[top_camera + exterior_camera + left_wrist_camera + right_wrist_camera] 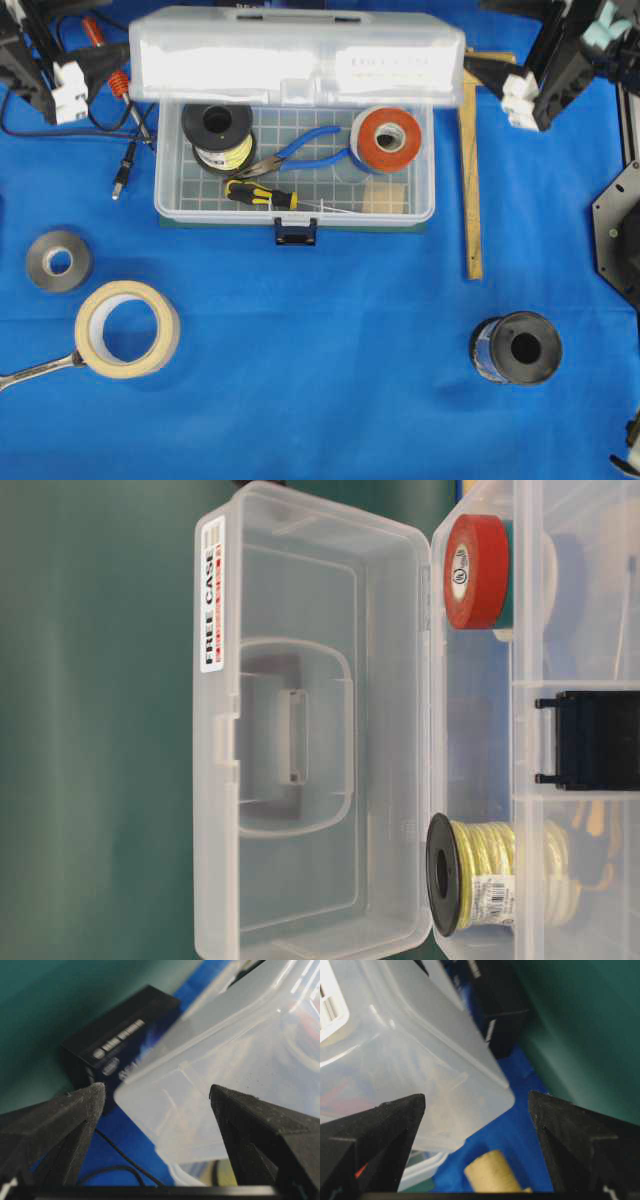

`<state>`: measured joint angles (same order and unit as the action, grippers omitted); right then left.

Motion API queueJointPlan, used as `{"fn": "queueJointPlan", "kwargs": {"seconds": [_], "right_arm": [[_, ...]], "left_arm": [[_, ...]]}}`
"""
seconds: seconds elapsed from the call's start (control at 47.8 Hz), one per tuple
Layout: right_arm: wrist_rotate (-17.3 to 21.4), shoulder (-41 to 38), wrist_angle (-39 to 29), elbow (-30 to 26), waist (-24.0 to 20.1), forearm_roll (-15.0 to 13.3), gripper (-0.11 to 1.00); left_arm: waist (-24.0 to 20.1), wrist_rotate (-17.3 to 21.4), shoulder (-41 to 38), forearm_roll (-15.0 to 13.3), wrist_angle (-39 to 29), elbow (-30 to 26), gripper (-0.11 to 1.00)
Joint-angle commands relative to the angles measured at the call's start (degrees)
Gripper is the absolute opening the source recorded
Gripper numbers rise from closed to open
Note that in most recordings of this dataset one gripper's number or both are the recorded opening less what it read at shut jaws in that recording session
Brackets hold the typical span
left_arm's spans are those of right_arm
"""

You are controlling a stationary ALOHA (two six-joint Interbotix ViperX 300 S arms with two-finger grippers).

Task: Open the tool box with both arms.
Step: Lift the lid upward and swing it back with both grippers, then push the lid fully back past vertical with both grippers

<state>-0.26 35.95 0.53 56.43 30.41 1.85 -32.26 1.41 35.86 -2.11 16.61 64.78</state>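
Two grippers are seen flanking the tool box (295, 150), the left gripper (157, 1097) and the right gripper (476, 1102) each spread wide and holding nothing, one at each rear corner of the raised lid (300, 55). The lid is already swung up and stands about upright at the back, so the opening is judged not yet done. What remains is best handled by pushing the lid fully back with both arms, then drawing them clear evenly, without brushing the lid corners, so it is not knocked shut. The box is set at the back centre of the blue table (330, 380), its long axis running left to right in the overhead view, its open side faced upward and its dark blue latch (296, 233) pointed toward the front edge. Inside, a red tape roll (390, 140), pliers (300, 152) and a wire spool (218, 128) are exposed.
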Motion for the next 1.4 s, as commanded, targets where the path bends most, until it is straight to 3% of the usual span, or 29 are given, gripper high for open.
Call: {"fn": "queueJointPlan", "kwargs": {"seconds": [0.0, 0.272, 0.711, 1.38], "right_arm": [[0.53, -0.26, 2.02, -3.16, 1.05, 0.35, 0.85], [0.53, -3.6, 2.29, -4.39, 3.96, 0.35, 0.85], [0.44, -5.98, 2.2, -5.54, 5.8, 0.35, 0.85], [0.44, -10.46, 2.29, -7.82, 9.67, 0.18, 0.85]], "left_arm": [[-1.58, -0.18, 0.26, 0.18, 1.93, -2.46, 0.91], [-6.59, -0.18, 0.18, 0.18, 3.78, -2.55, 0.91], [-7.12, -0.09, -10.46, 0.18, 4.04, -7.38, 0.91], [-9.58, -0.18, -12.83, 0.18, 3.96, -8.88, 0.91]]}}
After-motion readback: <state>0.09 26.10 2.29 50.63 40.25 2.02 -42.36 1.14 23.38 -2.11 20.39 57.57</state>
